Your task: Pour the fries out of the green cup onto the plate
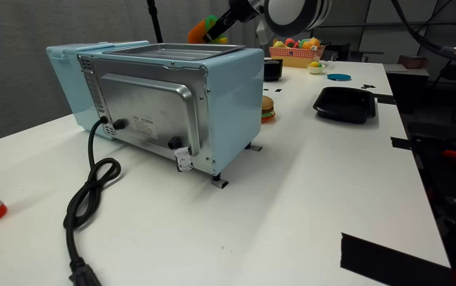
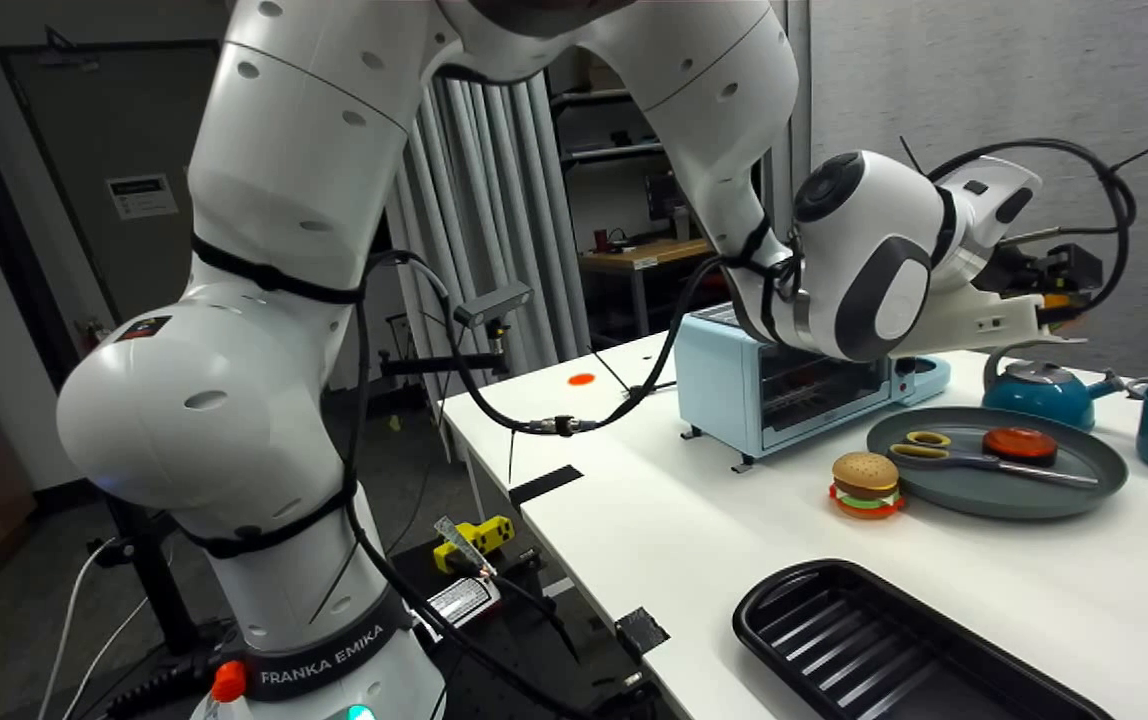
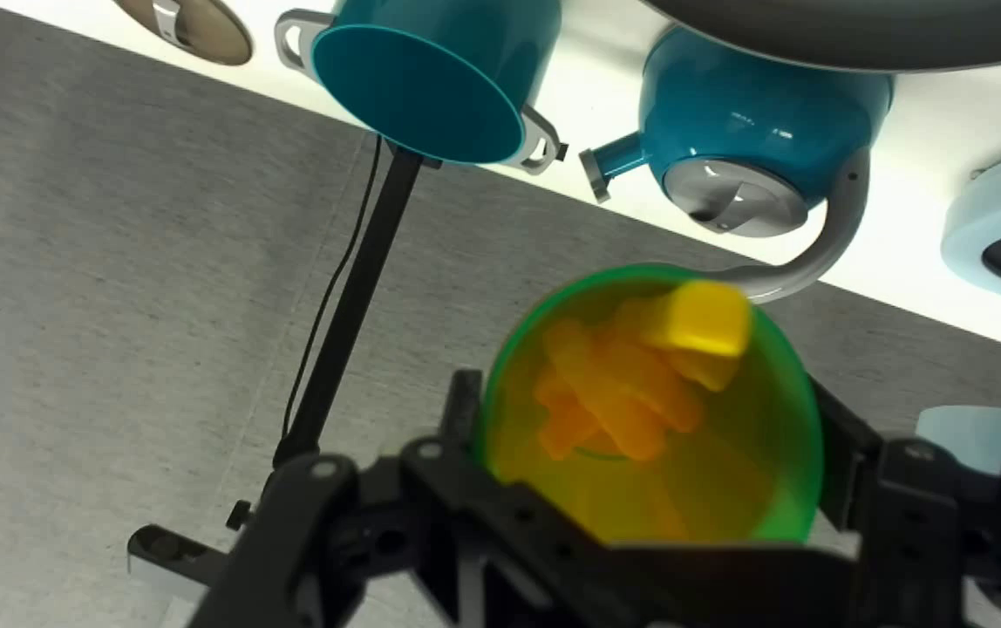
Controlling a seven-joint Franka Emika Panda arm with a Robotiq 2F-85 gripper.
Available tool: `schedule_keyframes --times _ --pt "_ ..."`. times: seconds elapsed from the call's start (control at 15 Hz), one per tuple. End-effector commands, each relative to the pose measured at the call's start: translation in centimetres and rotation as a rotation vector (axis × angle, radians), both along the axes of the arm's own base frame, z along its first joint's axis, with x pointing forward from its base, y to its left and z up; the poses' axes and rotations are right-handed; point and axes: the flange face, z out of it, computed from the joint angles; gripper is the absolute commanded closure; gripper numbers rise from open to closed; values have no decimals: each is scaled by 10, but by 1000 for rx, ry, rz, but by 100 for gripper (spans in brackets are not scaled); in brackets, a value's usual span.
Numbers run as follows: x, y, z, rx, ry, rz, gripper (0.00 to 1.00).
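Note:
The green cup (image 1: 199, 31), with its orange lower part, is tilted well over in the air. It appears above the toaster oven in an exterior view. Its mouth faces the camera in the wrist view (image 3: 692, 471). Yellow fries (image 3: 614, 384) are inside it, and one fry (image 1: 223, 40) pokes past the rim. My gripper (image 3: 650, 419) is shut around the cup, one finger on each side. It also shows in an exterior view (image 1: 209, 37). The grey-green plate (image 2: 969, 492) lies on the table, away from the cup; its edge shows in the wrist view (image 3: 858, 39).
Scissors (image 2: 974, 459) and a red round piece (image 2: 1019, 444) lie on the plate. A toy burger (image 2: 864, 485) touches or nearly touches its edge. The light-blue toaster oven (image 1: 234, 107), teal kettle (image 3: 762, 113) and teal pot (image 3: 418, 92) stand nearby. A black tray (image 2: 894, 650) sits nearer.

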Motion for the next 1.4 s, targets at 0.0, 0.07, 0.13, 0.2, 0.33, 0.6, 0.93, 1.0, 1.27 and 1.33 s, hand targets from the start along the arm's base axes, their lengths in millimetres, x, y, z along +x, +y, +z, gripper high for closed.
schedule_keyframes --times 0.0,0.07,0.13,0.2,0.33,0.6,0.93,1.0,1.27,1.33 --pt "-16 -1 -1 -34 -76 18 42" --pt "-20 -1 -3 -48 -90 24 42" --pt "-23 -2 -4 -55 -101 26 42" --pt "-26 -3 -7 -62 -118 23 42" --pt "-32 -5 -10 -77 -169 12 42" --pt "-41 -6 -25 -125 -218 24 42" --pt "-43 -7 -39 -136 -234 10 42" --pt "-43 -6 -40 -136 -243 8 42" --pt "-37 -6 -36 -131 -274 -15 42" --pt "-35 -5 -35 -123 -248 -23 42"
